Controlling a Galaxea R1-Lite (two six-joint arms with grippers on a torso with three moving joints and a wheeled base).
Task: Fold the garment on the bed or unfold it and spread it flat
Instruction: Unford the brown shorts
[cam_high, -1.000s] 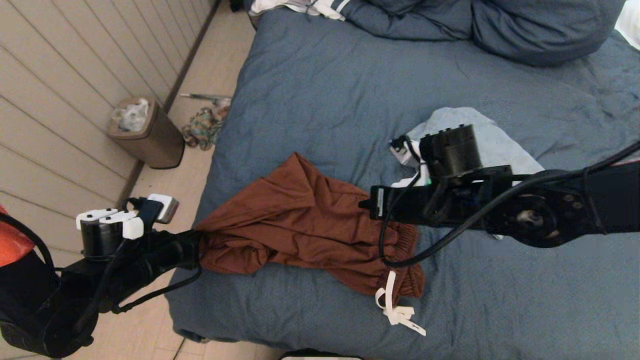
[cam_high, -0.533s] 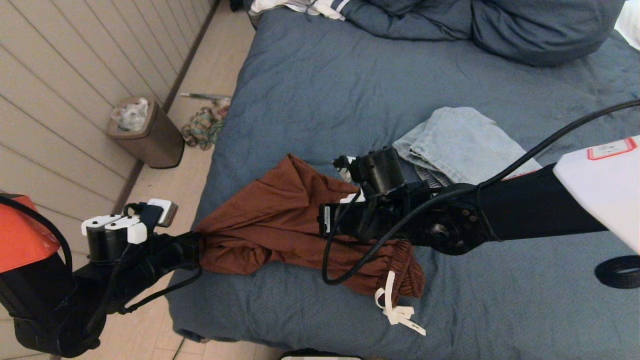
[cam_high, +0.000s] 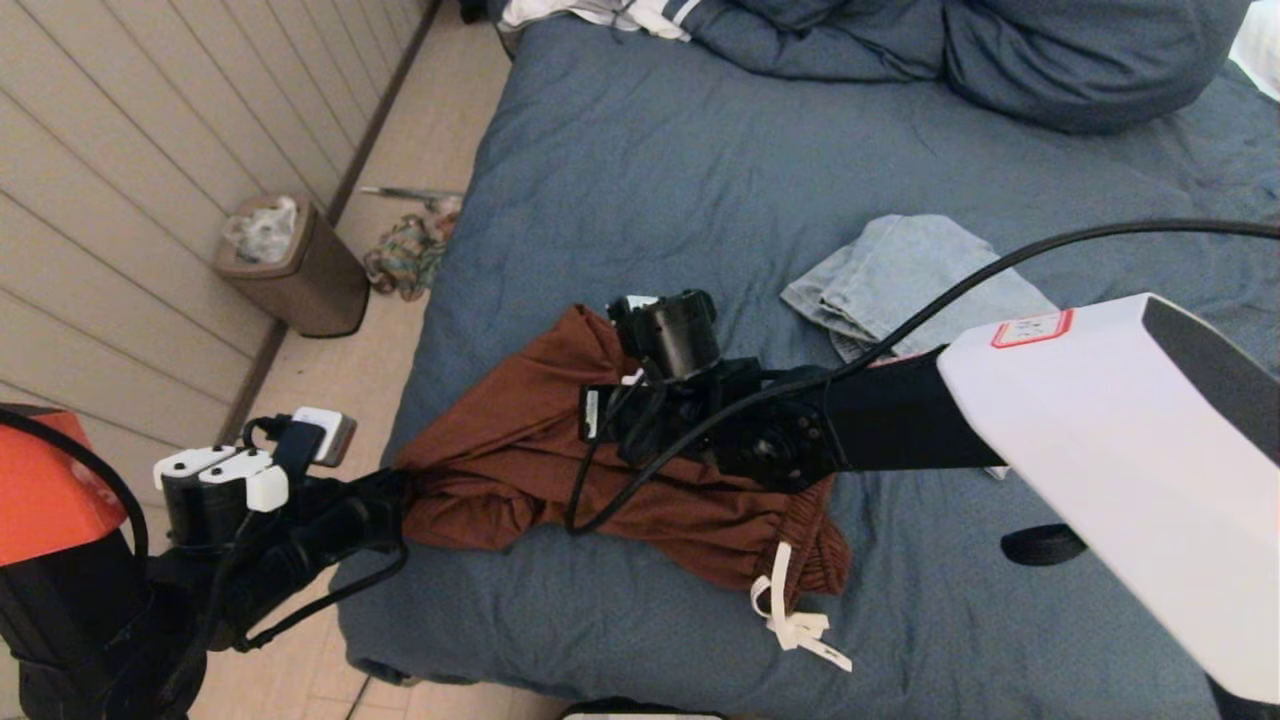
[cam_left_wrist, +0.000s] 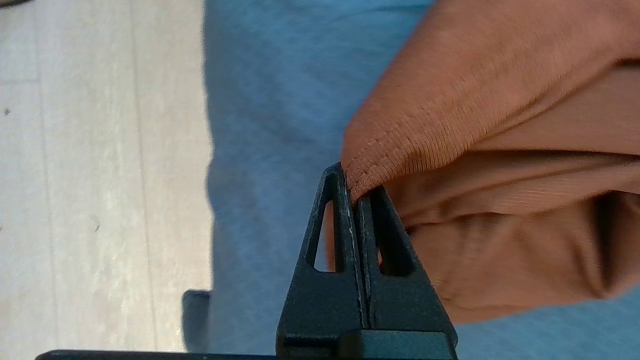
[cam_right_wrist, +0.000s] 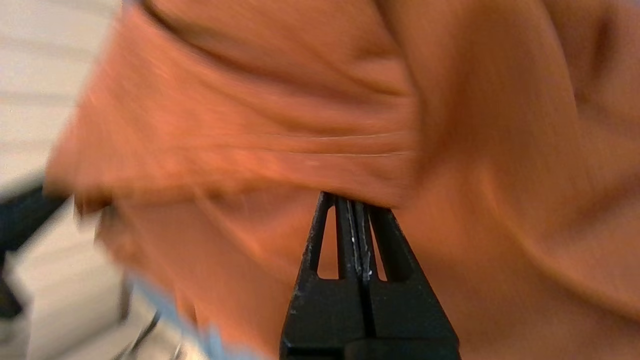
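Observation:
A rust-brown garment (cam_high: 500, 450) with a white drawstring (cam_high: 790, 620) lies bunched near the bed's (cam_high: 700, 150) front left corner. My left gripper (cam_high: 393, 497) sits at the bed's left edge, shut on the garment's stitched hem (cam_left_wrist: 395, 145); in the left wrist view the left gripper (cam_left_wrist: 356, 192) pinches that hem. My right gripper (cam_high: 590, 420) reaches across from the right over the garment's middle. In the right wrist view the right gripper (cam_right_wrist: 352, 202) is shut, its tips tucked into a fold of the brown cloth (cam_right_wrist: 300, 125).
A folded light-blue denim piece (cam_high: 900, 270) lies right of the garment. Blue bedding (cam_high: 1000, 50) is heaped at the far end. On the floor to the left stand a brown bin (cam_high: 290, 265) and a small pile of clutter (cam_high: 405, 255).
My right arm has swept left over the garment, carrying its upper right part toward the left side. The denim piece is now uncovered. The left gripper has stayed nearly still.

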